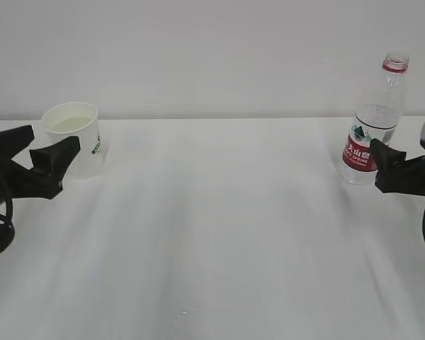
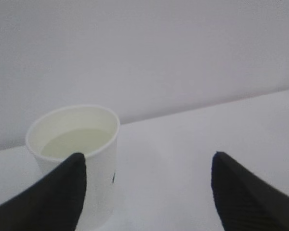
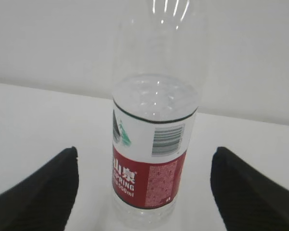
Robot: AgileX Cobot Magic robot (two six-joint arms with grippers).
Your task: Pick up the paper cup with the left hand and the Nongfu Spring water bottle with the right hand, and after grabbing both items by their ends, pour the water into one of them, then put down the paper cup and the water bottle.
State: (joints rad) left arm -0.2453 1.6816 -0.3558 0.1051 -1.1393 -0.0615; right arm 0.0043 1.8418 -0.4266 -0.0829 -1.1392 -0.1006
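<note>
Exterior view shows a white table running back to a pale wall, and everything else is placed from that table. At its left edge the left hand, a black two-finger gripper, has its jaws spread wide and holds nothing; its right fingertip overlaps the paper cup's wall from this angle, though contact is unclear. At the table's right edge the right hand is likewise wide open and empty, its one visible fingertip just in front of the bottle's label. The Nongfu Spring water bottle stands upright, uncapped, at the table's far right, partly filled. The paper cup stands upright at the far left, holding water that looks pale yellowish against its cream inside.
</note>
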